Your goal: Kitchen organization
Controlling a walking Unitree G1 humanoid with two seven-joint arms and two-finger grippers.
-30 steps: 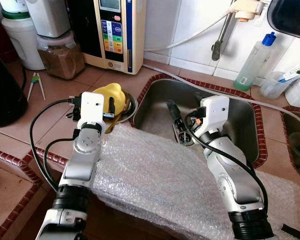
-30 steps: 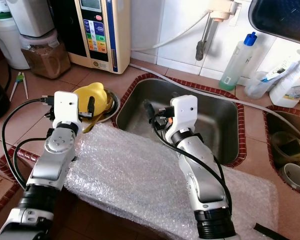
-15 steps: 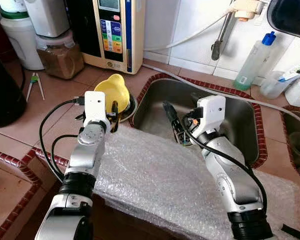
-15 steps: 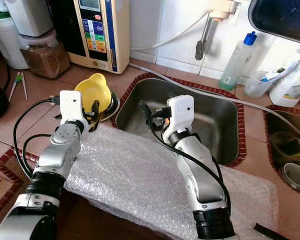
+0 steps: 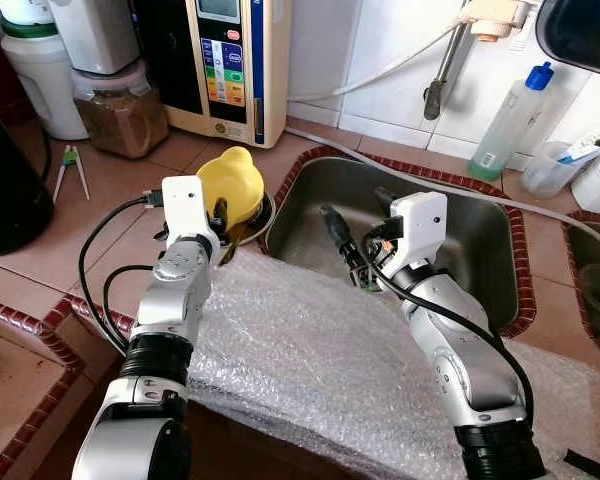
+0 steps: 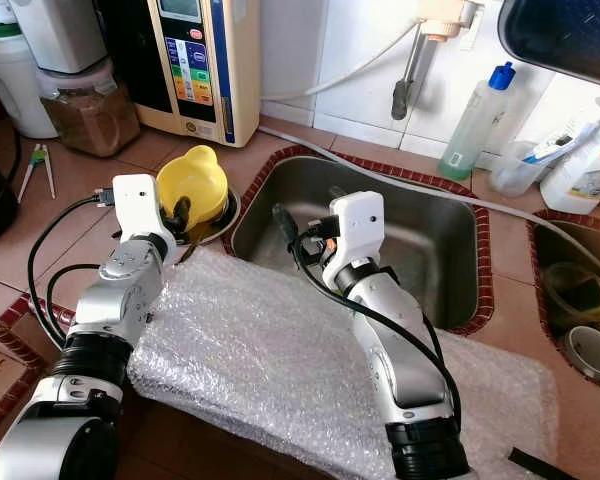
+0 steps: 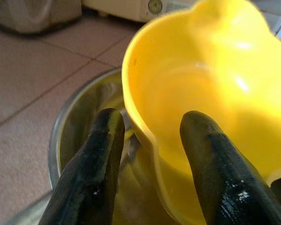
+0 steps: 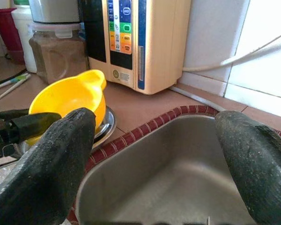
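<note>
Two silver jointed arms, white wrist boxes, looping black cables, black fingers (image 7: 91, 178)

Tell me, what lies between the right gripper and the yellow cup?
In the right wrist view, between the right gripper and the yellow cup lie the sink's red tiled rim and the steel bowl's edge.

— What is seen between the right gripper (image 8: 154, 154) fingers (image 8: 47, 159)?
— A steel sink (image 8: 178, 183) edged in red tile is framed by the widely parted fingers.
— And beyond it?
— A yellow bowl (image 8: 70, 96) is tilted in a metal dish (image 8: 105, 124); a beige appliance (image 8: 140, 42) and a lidded jar (image 8: 58, 51) are stood behind.
</note>
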